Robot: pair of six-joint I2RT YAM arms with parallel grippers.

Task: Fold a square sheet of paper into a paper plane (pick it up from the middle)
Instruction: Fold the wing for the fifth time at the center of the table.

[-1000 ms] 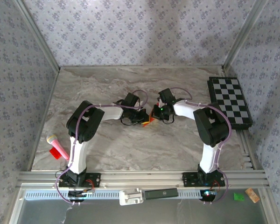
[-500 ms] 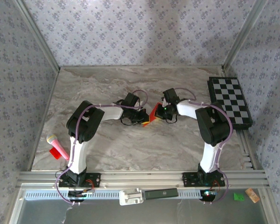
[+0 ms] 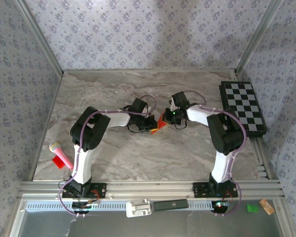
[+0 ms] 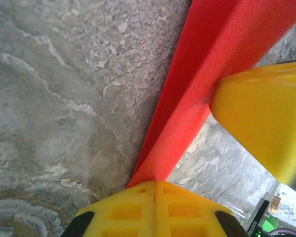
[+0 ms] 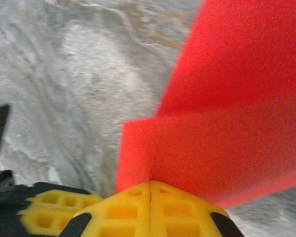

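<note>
The square sheet of paper (image 3: 161, 121) is a small creased red shape held just above the marble table between both arms. My left gripper (image 3: 152, 127) is shut on its near left end; in the left wrist view the folded red strip (image 4: 197, 89) runs from the closed yellow jaws (image 4: 155, 181) up to the top right. My right gripper (image 3: 167, 118) is shut on the other side; in the right wrist view a wide red flap (image 5: 227, 123) rises from its closed jaws (image 5: 151, 183). One of the right gripper's yellow fingers (image 4: 261, 118) touches the paper.
A black-and-white chequered board (image 3: 244, 106) lies at the table's right edge. A pink microphone-shaped toy (image 3: 60, 154) and a small red scrap (image 3: 56, 161) sit at the near left. Patterned walls close in the table (image 3: 113, 163) on three sides.
My right gripper has shifted slightly right and away, turning the red paper so more of it shows from above. The left arm has stayed in place.
</note>
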